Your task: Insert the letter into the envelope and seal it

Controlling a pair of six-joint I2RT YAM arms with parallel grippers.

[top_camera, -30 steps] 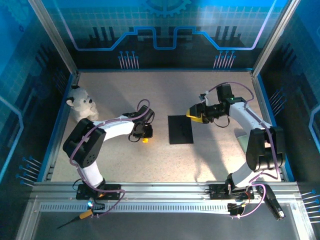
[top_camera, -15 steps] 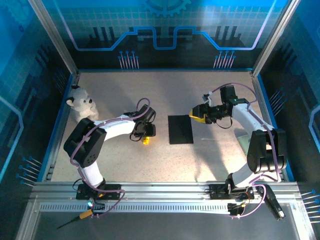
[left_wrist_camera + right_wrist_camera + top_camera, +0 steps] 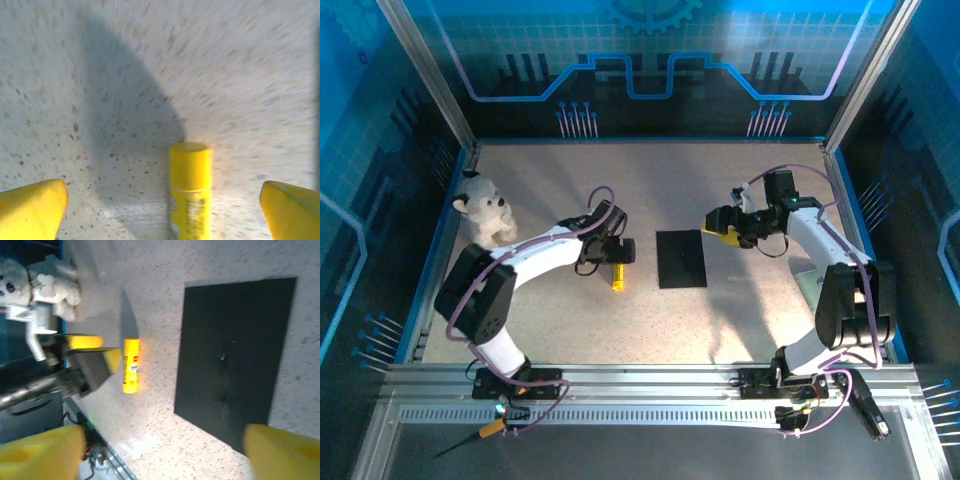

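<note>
Mid-table: flat matte black paper envelope [image 3: 681,258], open speckled tabletop [image 3: 650,190] behind and in front. Near its left edge, small yellow cylindrical stick [image 3: 617,277]; white plush dog [image 3: 482,212] well off left.

Left wrist view: yellow plastic cylindrical stick [image 3: 189,190] runs off the bottom edge; its label print is blurred and unreadable. Speckled tabletop [image 3: 150,60] is smeared across the upper frame.

Right wrist view: black matte paper envelope [image 3: 232,355] has its lower right corner covered by a yellow fingertip [image 3: 280,452]. White plush toy [image 3: 35,280] is cropped at the upper left edge.
</note>
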